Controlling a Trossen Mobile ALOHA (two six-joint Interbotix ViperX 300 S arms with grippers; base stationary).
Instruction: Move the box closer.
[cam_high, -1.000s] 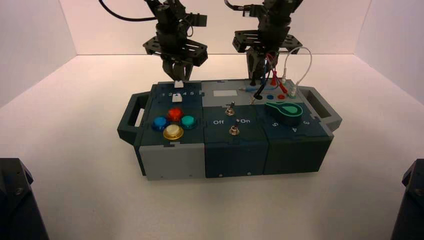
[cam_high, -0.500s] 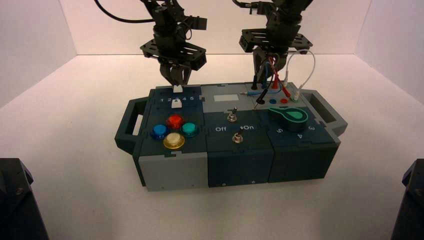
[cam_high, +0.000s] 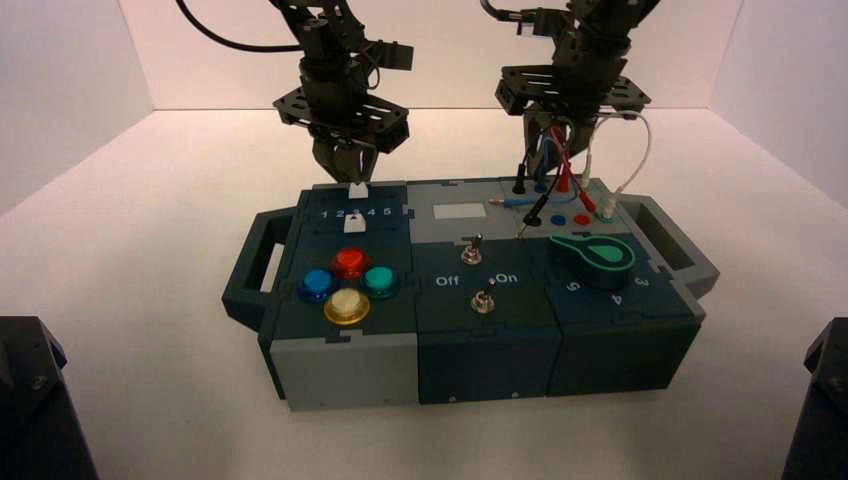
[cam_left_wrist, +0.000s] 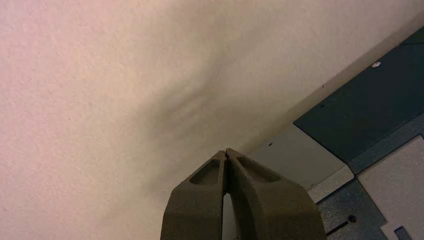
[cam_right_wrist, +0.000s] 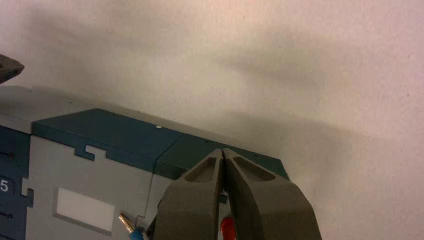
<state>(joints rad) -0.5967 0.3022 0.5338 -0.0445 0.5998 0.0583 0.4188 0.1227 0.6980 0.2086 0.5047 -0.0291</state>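
The box (cam_high: 470, 345) is a dark teal and grey panel with side handles, standing on the white floor in the middle of the high view. It bears four coloured buttons (cam_high: 347, 283), two toggle switches (cam_high: 478, 251), a green dial (cam_high: 595, 258) and plugged wires (cam_high: 560, 170). My left gripper (cam_high: 345, 172) is shut and empty, its tips behind the box's far edge near the white slider (cam_high: 355, 195); the left wrist view shows its tips (cam_left_wrist: 227, 152) at the box's rear edge (cam_left_wrist: 360, 115). My right gripper (cam_high: 553, 140) is shut, down among the wires at the box's far right; its tips (cam_right_wrist: 222, 151) meet over the rear edge (cam_right_wrist: 115, 132).
White walls enclose the floor at the back and both sides. Bare floor lies in front of the box toward me. Two dark arm bases (cam_high: 30, 400) sit in the near corners.
The box has slid toward me, and its right end has swung nearer. Both arms have come forward with it, staying shut at its far edge.
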